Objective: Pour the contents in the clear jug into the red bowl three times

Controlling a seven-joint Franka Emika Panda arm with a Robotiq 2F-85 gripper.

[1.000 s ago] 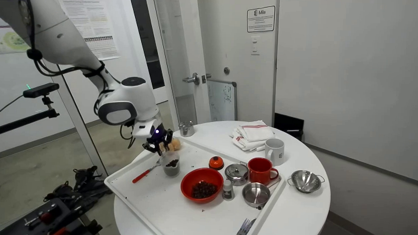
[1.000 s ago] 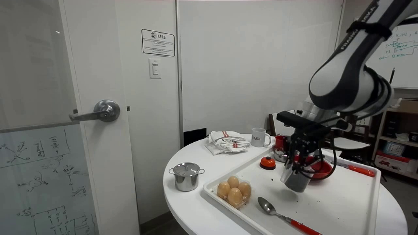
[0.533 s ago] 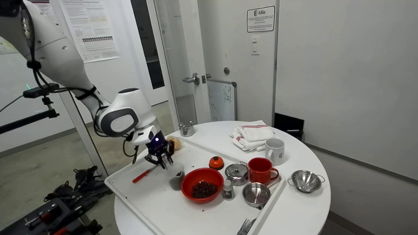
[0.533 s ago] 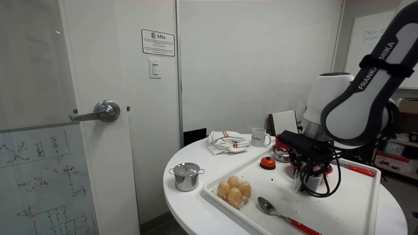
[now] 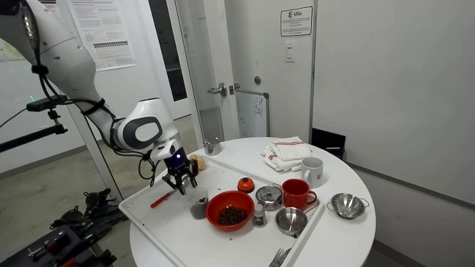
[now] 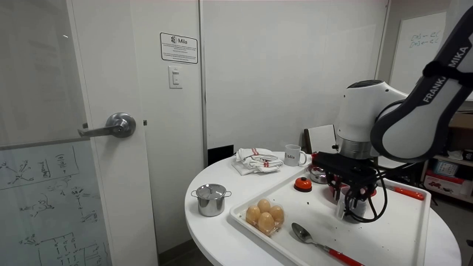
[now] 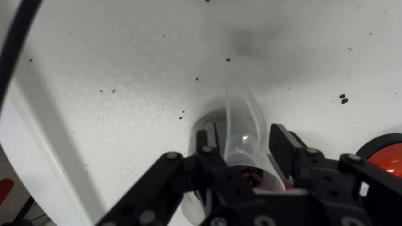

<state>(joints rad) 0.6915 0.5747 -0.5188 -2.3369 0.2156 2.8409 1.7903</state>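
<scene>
As the fingers (image 7: 279,142) of the tool (image 7: 244,134) are spread apart, the handle (image 7: 245,110) of the clear jug (image 5: 198,205) is loosely framed between them, a gap being seen on either side in the wrist view. The jug is stood upright on the white tray (image 5: 170,236), lower than the fingers, and dark bits (image 7: 251,175) are seen through its mouth. Just beside it, in an exterior view, the red bowl (image 5: 239,198) is placed, with dark pieces (image 5: 232,215) heaped at its bottom; whether jug and bowl are touching cannot be told. Near the tool, too, a spoon (image 6: 336,253) with a red handle is laid on the tray. Farther along, an orange and black round object (image 5: 245,184), a white-capped bottle (image 5: 259,218), a lidded steel pot (image 5: 269,197), a steel pan (image 5: 291,220) and a red mug (image 5: 295,195) are seen past the bowl, while a clear pack of eggs (image 6: 266,221) is set toward the tray's edge. Beyond the tray, on the white counter (image 5: 344,240), a grey mug (image 5: 315,170), folded towels (image 5: 286,153), a colander (image 5: 348,205) and another lidded pot (image 6: 211,203) are set out. Farthest off, a Mila notice (image 6: 179,48) is mounted above a light switch (image 6: 175,77).
</scene>
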